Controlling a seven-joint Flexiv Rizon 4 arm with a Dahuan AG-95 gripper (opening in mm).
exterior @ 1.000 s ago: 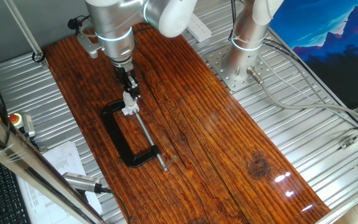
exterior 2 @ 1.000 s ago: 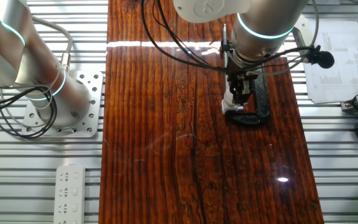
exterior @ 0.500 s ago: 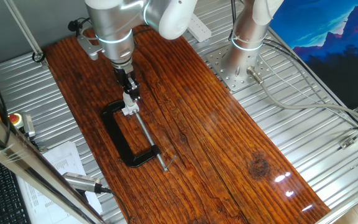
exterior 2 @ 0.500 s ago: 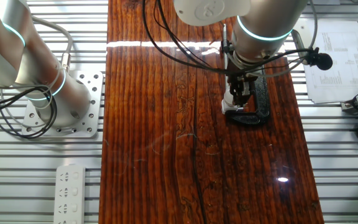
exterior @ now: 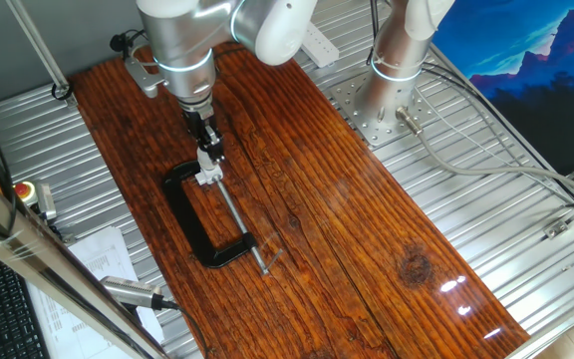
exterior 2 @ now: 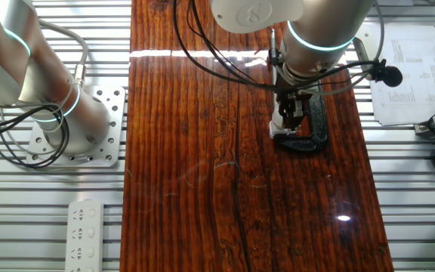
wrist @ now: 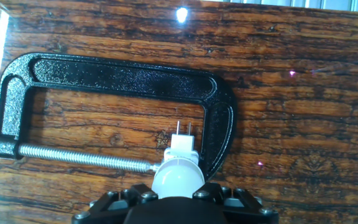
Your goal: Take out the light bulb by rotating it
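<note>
The wooden bench [exterior: 347, 219] carries a black clamp [wrist: 110, 78] lying flat, its steel screw [wrist: 79, 158] running along the bench. Above the clamp's fixed end hangs the tool [exterior: 208, 152], closed on the bulb [wrist: 178, 174]. In the hand view the white socket's two pins [wrist: 183, 129] point sideways, level with the bench, just inside the clamp's curved end.

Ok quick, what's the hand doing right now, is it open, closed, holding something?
Hand: closed on the light bulb, which is in the white two-pin socket, above the C-clamp.
</note>
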